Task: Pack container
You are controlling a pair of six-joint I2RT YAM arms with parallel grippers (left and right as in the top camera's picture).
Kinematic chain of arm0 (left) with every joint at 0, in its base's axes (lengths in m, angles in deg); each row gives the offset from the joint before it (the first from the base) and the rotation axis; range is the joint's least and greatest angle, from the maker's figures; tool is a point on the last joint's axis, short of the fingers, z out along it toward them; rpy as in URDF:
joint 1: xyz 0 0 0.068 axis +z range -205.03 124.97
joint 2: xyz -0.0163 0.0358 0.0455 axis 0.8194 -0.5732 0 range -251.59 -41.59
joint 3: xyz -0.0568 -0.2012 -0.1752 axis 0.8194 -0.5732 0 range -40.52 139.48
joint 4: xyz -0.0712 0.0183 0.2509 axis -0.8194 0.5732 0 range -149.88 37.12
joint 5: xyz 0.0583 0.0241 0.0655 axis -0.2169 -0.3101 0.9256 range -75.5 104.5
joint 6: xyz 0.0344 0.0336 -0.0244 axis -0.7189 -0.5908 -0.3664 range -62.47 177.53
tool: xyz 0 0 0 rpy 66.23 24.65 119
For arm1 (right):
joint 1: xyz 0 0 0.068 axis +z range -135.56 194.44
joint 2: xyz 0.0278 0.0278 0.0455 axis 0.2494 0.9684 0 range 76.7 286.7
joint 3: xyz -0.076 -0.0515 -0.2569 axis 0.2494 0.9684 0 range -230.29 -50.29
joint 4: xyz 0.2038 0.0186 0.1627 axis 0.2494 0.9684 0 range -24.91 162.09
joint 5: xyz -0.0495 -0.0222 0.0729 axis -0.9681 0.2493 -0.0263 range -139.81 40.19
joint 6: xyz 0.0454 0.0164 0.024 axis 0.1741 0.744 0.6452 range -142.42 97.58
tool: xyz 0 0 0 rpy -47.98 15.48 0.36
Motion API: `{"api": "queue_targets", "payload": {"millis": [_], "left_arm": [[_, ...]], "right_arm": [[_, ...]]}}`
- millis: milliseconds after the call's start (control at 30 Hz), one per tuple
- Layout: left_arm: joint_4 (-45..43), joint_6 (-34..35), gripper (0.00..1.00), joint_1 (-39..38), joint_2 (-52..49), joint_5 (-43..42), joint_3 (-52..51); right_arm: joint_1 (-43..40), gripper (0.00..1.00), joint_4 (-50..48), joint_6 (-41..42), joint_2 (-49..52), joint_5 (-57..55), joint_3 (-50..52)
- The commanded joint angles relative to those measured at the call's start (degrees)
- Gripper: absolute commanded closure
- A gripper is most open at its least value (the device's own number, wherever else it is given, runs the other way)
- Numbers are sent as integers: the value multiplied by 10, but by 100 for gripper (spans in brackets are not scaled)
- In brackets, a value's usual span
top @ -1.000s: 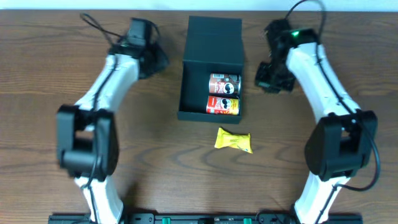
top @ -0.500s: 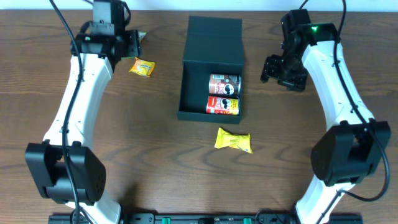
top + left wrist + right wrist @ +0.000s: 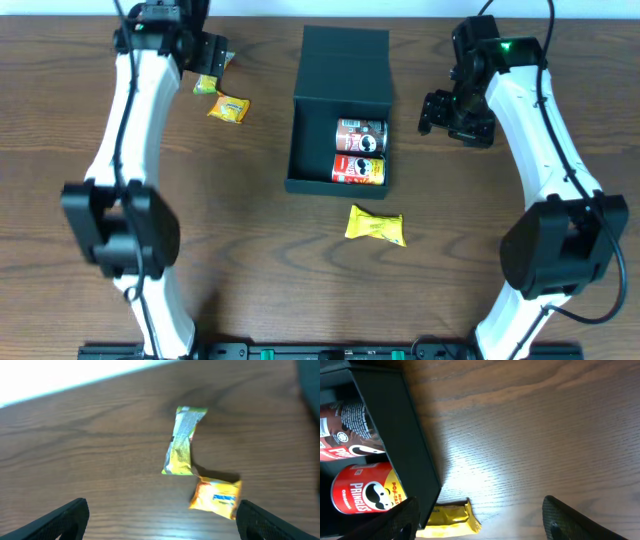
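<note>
The container (image 3: 312, 150) is a dark box on the middle of the table, its flap lid (image 3: 345, 60) up at the back. A brown can (image 3: 361, 135) and a red can (image 3: 358, 170) lie inside at its right. A yellow packet (image 3: 375, 226) lies on the table in front of it. My left gripper (image 3: 213, 62) is open at the far left, above two packets (image 3: 182, 442) (image 3: 216, 497) and holding nothing. To the right of the box my right gripper (image 3: 450, 112) hangs open and empty. Its wrist view shows the box wall (image 3: 395, 425), the red can (image 3: 367, 495) and the yellow packet (image 3: 447, 517).
The table's back edge meets a white wall just beyond the left gripper. Both arms rise from bases at the front edge, on either side of the box.
Both grippers have gone from shut to open. The left arm swung back toward the far left corner, uncovering two packets. The right arm shifted a little to the right, then stayed.
</note>
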State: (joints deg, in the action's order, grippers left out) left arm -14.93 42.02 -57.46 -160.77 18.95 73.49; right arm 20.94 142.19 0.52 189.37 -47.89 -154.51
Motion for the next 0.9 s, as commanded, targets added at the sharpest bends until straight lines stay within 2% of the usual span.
{"api": "queue_targets", "payload": {"millis": [0, 200, 467, 500, 633, 867], "left_arm": [[18, -21, 4, 12, -41, -10, 61], [41, -9, 2, 26, -114, -95, 90], [-10, 3, 0, 30, -178, -105, 90], [-26, 3, 6, 29, -184, -96, 90], [-72, 9, 6, 28, -197, -50, 90], [-95, 23, 5, 29, -216, -73, 90]], "right_arm": [[3, 21, 1, -9, -11, 0, -10], [3, 20, 0, -15, -11, 0, -9], [3, 18, 14, -25, -10, -4, -9], [3, 18, 16, -24, -10, -4, -9], [3, 16, 23, -25, -10, -5, -9], [3, 14, 25, -24, -10, -6, -8]]}}
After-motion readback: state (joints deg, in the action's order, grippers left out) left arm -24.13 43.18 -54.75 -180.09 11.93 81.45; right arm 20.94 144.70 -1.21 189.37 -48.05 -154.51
